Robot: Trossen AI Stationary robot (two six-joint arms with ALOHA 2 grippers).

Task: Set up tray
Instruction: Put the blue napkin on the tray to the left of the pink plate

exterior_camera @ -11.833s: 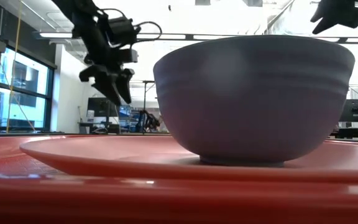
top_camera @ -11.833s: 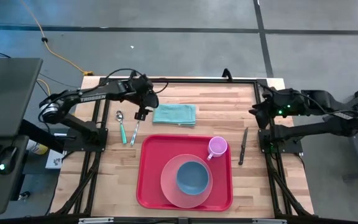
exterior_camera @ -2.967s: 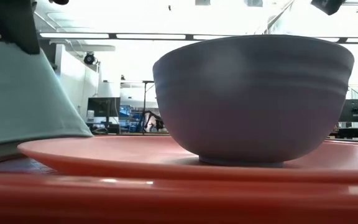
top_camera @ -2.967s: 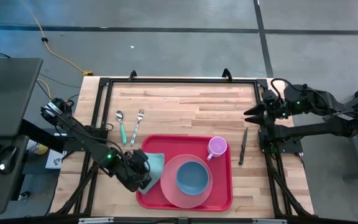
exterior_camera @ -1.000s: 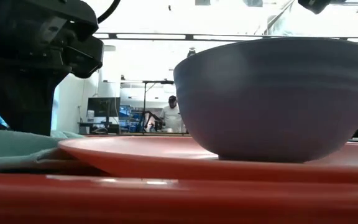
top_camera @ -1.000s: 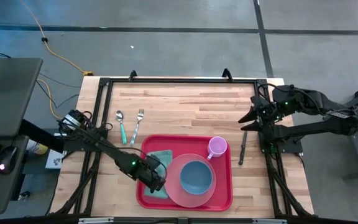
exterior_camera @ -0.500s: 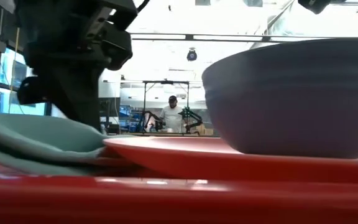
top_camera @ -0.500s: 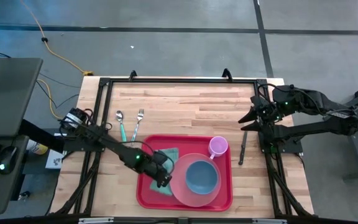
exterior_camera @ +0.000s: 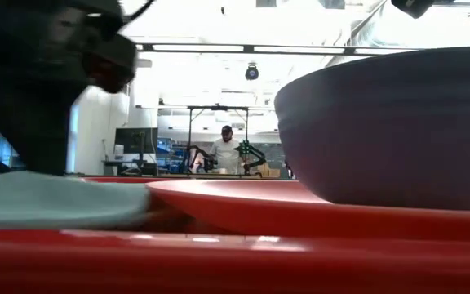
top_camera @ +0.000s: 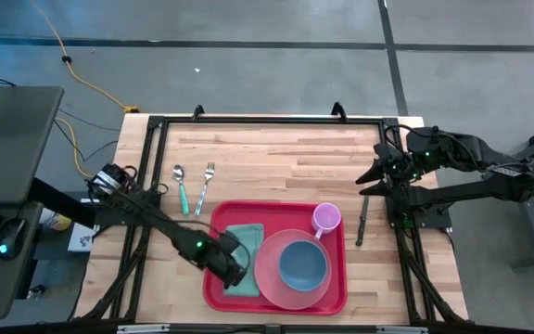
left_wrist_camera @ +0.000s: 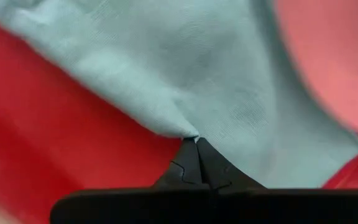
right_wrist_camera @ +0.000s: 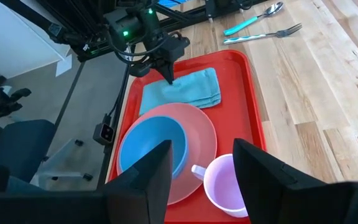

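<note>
Napkin placement step, mid-adjust. My left claw (top_camera: 236, 272) is pressed together, pinching a fold of the teal napkin (top_camera: 245, 247) down on the tray (top_camera: 213, 292); the left wrist view shows cloth gathered right at the fingertips (left_wrist_camera: 194, 160). The tray sits on the counter (top_camera: 276, 158) at the near middle, holding the napkin on its left part, the pink plate (top_camera: 297, 270) beside it with the blue bowl (top_camera: 303, 264) on top, and the pink mug (top_camera: 326, 219) at the far right corner. The napkin edge looks tucked against or slightly under the plate rim, but I can't tell which from above. My right claw (top_camera: 367, 177) waits spread over the counter's right side, near the knife (top_camera: 362, 219), holding nothing. Spoon (top_camera: 180, 184) and fork (top_camera: 204, 186) lie on the counter just left of the tray, outside it. Next move probably: let go of the cloth, lift clear without dragging it, then go for the cutlery. Versus half a second ago: my left claw has pulled back toward the tray's near left corner, and the napkin lies flatter; plate and bowl sit about the same. A second ago plate and bowl sat further left.
</note>
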